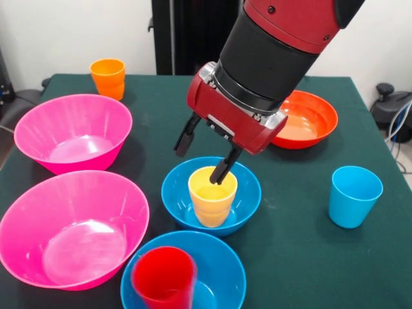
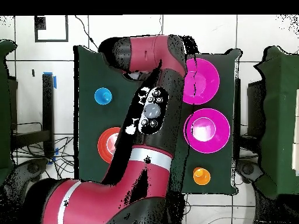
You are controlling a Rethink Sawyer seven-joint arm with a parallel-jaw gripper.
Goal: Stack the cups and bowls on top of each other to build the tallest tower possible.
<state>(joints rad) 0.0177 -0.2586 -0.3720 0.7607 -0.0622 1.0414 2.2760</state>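
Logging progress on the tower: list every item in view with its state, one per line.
gripper: open, one finger above yellow cup
yellow cup: upright in blue bowl
red cup: in nearer blue bowl
light blue cup: upright, alone
orange cup: upright, alone
pink bowls: empty

no legible text anywhere

Bowls and cups spread over the table (image 1: pixel 302 257)
Two large bowls (image 1: pixel 73 132) lie left, one before the other; centre, a cup (image 1: pixel 212 196) stands in a bowl (image 1: pixel 248 193); nearer, another cup (image 1: pixel 164 278) in another bowl (image 1: pixel 222 270); a lone cup (image 1: pixel 355 196) right.
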